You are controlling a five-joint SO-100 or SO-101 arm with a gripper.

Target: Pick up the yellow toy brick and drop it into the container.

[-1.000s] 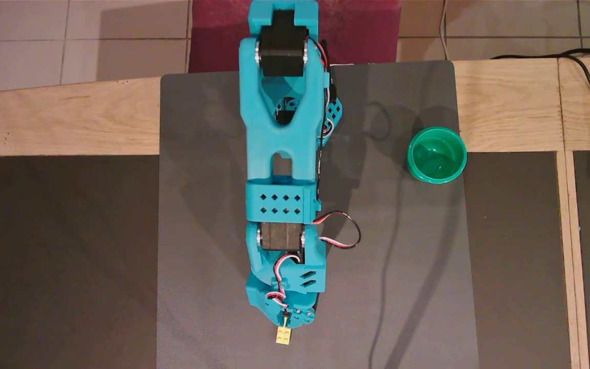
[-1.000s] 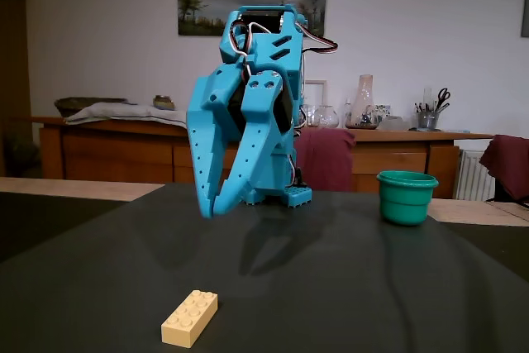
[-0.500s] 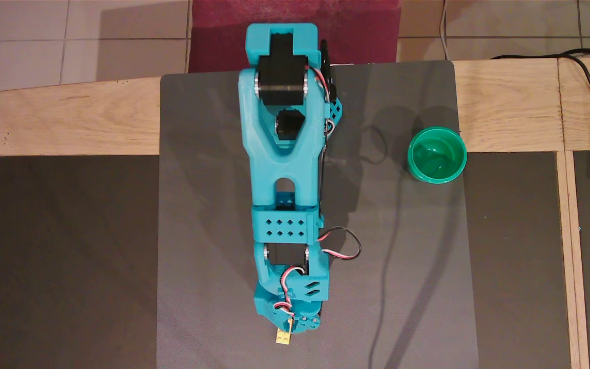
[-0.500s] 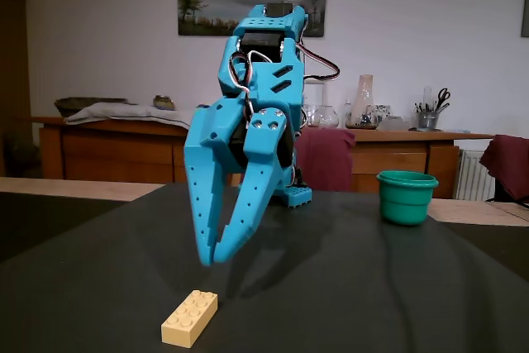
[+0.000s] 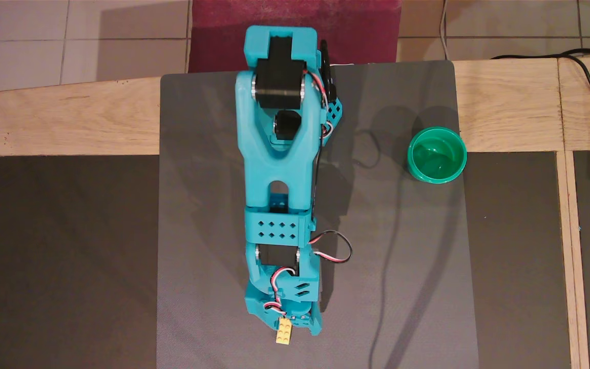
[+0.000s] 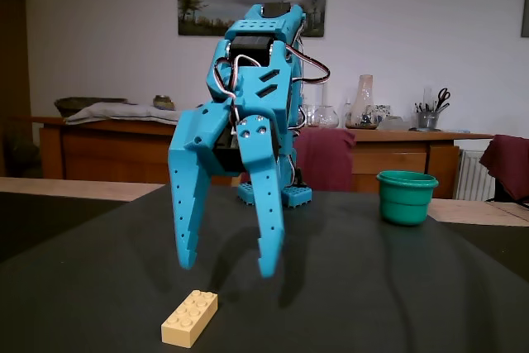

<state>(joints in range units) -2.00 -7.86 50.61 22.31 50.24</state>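
Overhead view: far end of the yellow toy brick (image 5: 283, 332) was hidden under the tool (image 5: 295, 328), only about six studs showing. Fixed view showed the whole brick (image 6: 190, 317), one only, flat on the grey mat (image 6: 372, 287) on the tabletop, near edge, just in front of and below the tool (image 6: 227, 269). Tool hung above the brick, not touching it, jaws spread wide, gripping nothing. One container (image 5: 437, 155), far right, well apart from the brick, straddling the mat's right edge; upright in fixed view (image 6: 406, 197).
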